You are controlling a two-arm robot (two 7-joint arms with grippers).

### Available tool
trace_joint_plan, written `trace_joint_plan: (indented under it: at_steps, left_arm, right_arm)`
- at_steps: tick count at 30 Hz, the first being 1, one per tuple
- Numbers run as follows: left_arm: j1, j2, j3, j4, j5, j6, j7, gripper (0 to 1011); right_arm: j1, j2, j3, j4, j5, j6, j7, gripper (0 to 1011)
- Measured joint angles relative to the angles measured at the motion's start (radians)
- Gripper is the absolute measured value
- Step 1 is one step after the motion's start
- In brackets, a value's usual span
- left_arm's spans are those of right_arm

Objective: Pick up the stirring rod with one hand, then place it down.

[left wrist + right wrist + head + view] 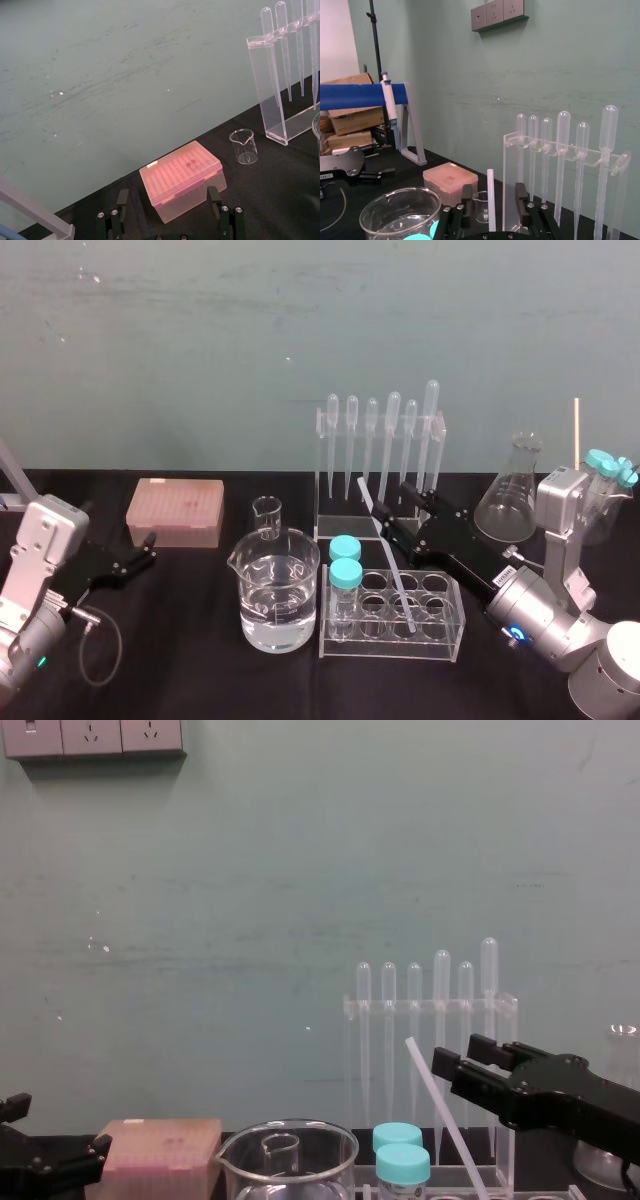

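The stirring rod is a thin translucent-white stick leaning at a tilt. Its lower end rests in the clear tube rack and its upper end points toward the pipette rack. My right gripper reaches in from the right, low over the tube rack. In the right wrist view the rod stands between the right gripper's fingers with a gap on each side, so the right gripper is open. The chest view shows the rod slanting down past the right gripper. My left gripper rests open at the far left.
A large beaker with water and a small beaker stand left of the tube rack, which holds two blue-capped tubes. A pink tip box sits near the left gripper. A conical flask and capped tubes stand at the right.
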Motion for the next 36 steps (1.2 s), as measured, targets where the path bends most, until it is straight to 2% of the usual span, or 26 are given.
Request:
trace_joint_plan:
  at_steps: [10,14,15,17,21,22,25,29,36]
  left_arm:
    - [0.000,0.000,0.000,0.000,0.000,0.000,0.000,1000]
    - [0.000,0.000,0.000,0.000,0.000,0.000,0.000,1000]
    - [0.000,0.000,0.000,0.000,0.000,0.000,0.000,1000]
    - [0.000,0.000,0.000,0.000,0.000,0.000,0.000,1000]
    - [0.000,0.000,0.000,0.000,0.000,0.000,0.000,1000]
    - [0.000,0.000,0.000,0.000,0.000,0.000,0.000,1000]
    - [0.000,0.000,0.000,0.000,0.000,0.000,0.000,1000]
    - [0.000,0.000,0.000,0.000,0.000,0.000,0.000,1000]
    - [0.000,0.000,0.000,0.000,0.000,0.000,0.000,1000]
  right_arm:
    - [0.000,0.000,0.000,0.000,0.001,-0.001,0.001,837]
    - [-0.015,-0.003,0.034,-0.016,-0.031,0.017,-0.097,934]
    - [-0.023,-0.004,0.054,-0.020,-0.053,0.026,-0.153,970]
    - [-0.035,-0.005,0.076,-0.026,-0.076,0.034,-0.211,1003]
    - [-0.079,-0.001,0.134,-0.050,-0.131,0.077,-0.359,1003]
    - [-0.079,-0.001,0.134,-0.050,-0.131,0.077,-0.359,1003]
    - [-0.114,0.002,0.163,-0.066,-0.152,0.124,-0.419,1003]
    - [-0.134,0.000,0.179,-0.073,-0.158,0.165,-0.438,1003]
    - [-0.137,-0.009,0.191,-0.069,-0.172,0.190,-0.439,1003]
